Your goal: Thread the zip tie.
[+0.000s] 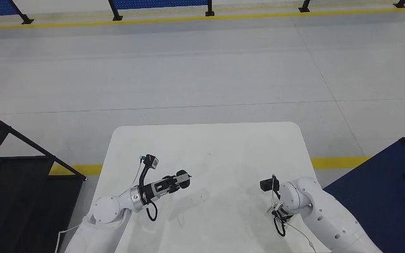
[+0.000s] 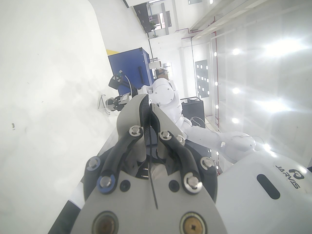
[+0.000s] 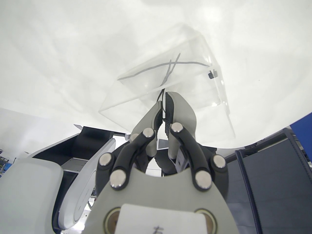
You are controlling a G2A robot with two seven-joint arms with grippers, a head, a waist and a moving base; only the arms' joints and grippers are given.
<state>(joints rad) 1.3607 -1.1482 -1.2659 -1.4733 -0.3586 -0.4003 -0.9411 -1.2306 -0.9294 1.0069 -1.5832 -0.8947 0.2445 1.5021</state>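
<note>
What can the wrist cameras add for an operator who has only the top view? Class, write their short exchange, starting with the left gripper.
Operator: In the top view the left gripper hangs over the white table. Is it holding anything?
Observer: Yes. Its fingers are shut on a thin black zip tie that runs back between them.
Operator: And the other arm?
Observer: The right gripper is shut too, with a thin black strand poking out at its fingertips. I cannot tell what the strand is.
Operator: Is anything in front of it?
Observer: A clear plastic stand sits on the table, close beyond those fingertips.
</note>
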